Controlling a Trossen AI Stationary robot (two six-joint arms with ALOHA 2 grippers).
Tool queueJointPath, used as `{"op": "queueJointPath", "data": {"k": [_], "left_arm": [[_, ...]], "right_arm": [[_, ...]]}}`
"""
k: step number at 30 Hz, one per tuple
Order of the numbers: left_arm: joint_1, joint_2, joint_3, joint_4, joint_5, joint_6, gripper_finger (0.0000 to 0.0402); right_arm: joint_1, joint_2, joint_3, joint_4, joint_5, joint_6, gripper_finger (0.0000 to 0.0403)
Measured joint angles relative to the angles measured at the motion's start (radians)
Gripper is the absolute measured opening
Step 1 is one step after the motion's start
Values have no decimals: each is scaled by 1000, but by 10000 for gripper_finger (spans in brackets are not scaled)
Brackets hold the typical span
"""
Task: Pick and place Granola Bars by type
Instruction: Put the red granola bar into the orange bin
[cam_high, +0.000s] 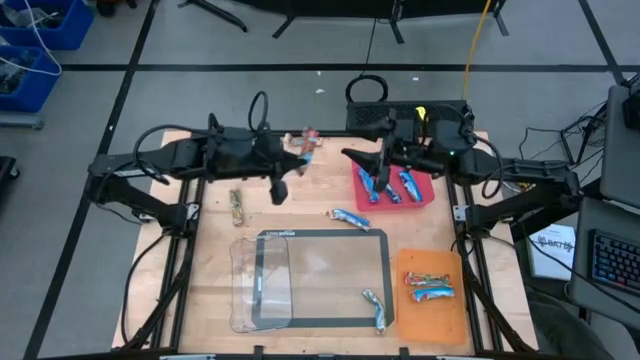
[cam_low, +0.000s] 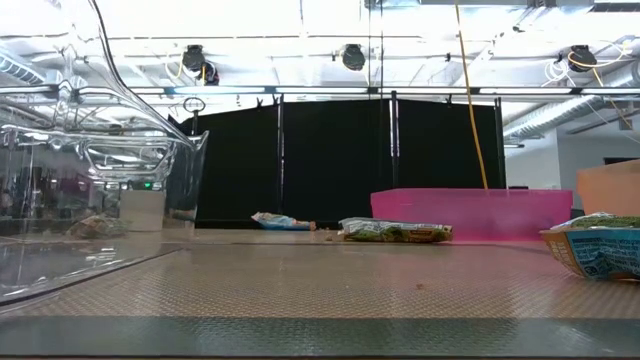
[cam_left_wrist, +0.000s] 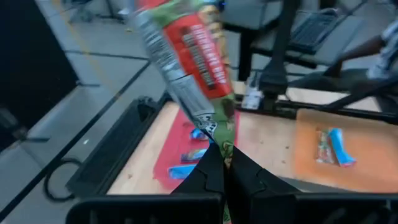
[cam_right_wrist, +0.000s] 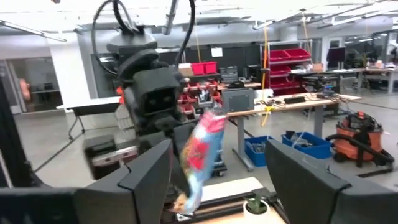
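Wooden desk (cam_high: 320, 225) sits center frame, with a clear plastic bin (cam_high: 260, 283) at lower left overlapping a dark-framed mat (cam_high: 330, 278) in the middle. Pink tray (cam_high: 425, 190) upper right, orange tray (cam_high: 432, 312) lower right. Blue crates (cam_high: 40, 25) on the floor top left, keyboard (cam_high: 608, 262) at right edge.

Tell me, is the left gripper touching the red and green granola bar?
Touching. The left wrist view shows the left gripper shut on the bar's lower end.
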Motion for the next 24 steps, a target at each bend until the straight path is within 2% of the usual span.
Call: {"op": "queueJointPath", "data": {"k": [8,15,24], "left_arm": [[42,49,5,152,107,76,0],[61,88,1,211,183,130,0],[53,126,3,270,208,145,0]], "right_arm": [[-12,6,0,1,-27,-45,262],[-13,37,2,29,-25,-45,265],[-28,92,1,56,-57,1,265]]}}
